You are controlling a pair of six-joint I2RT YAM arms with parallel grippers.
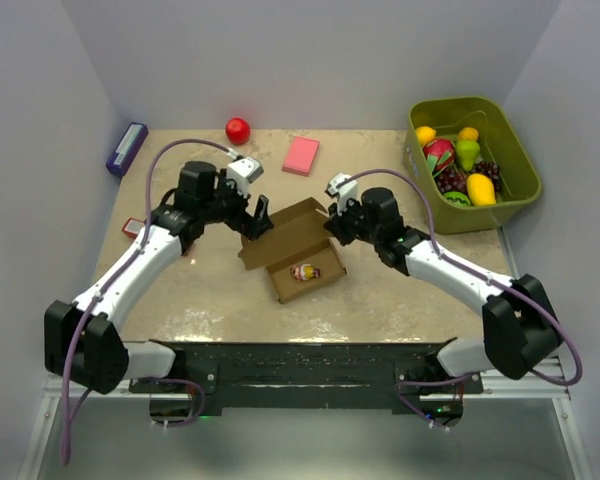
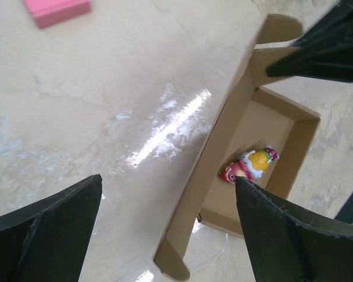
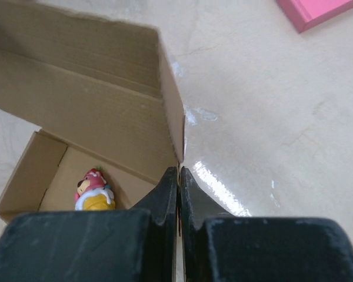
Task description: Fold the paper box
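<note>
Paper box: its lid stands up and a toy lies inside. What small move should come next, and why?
Probably close the open left gripper on the left edge of the upright lid. The paper box is open, toy figure inside; the shut right gripper seems to pinch its right edge.

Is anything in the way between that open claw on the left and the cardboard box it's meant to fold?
Nothing visible is. The left gripper is open and faces the raised lid of the paper box, with only bare table between them. The small toy lies inside the box, out of that path.
</note>
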